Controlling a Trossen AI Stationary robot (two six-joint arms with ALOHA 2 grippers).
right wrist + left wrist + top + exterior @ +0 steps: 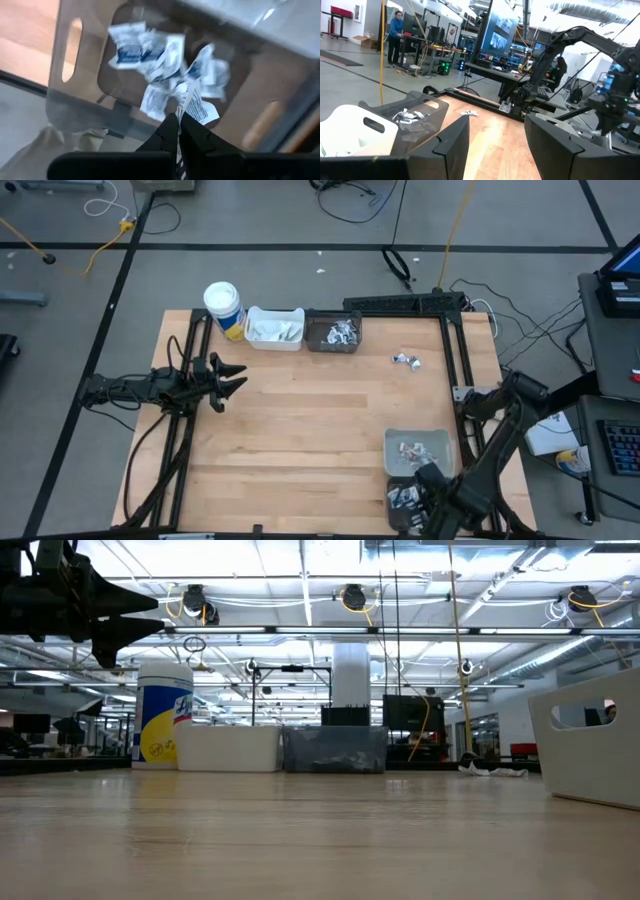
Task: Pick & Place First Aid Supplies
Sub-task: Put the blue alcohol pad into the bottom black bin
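— One packet [196,107] sits pinched in the right tool [179,121]: the fingers are shut on a white sachet with blue print, held over the dark bin [65,107] at the counter's near right corner.

— And the left tool [228,380]?

— Waiting, part open and empty, above the left side of the counter [300,430], well apart from everything.

— How far along would you say?

— Well into it, but not done. The dark bin under the right tool holds a loose pile of packets [150,55], and the grey bin [419,450] just beyond it holds a few more. At the far edge, the white bin [274,328] and its dark neighbour [334,331] also carry supplies. Two or three packets [406,360] lie loose on the bare wood near the far right; those look like what is left.

— What are the packets like?

— Small, flat, crinkly squares, white or silvery with blue labels; likely wipes, though the print is too blurred to read.
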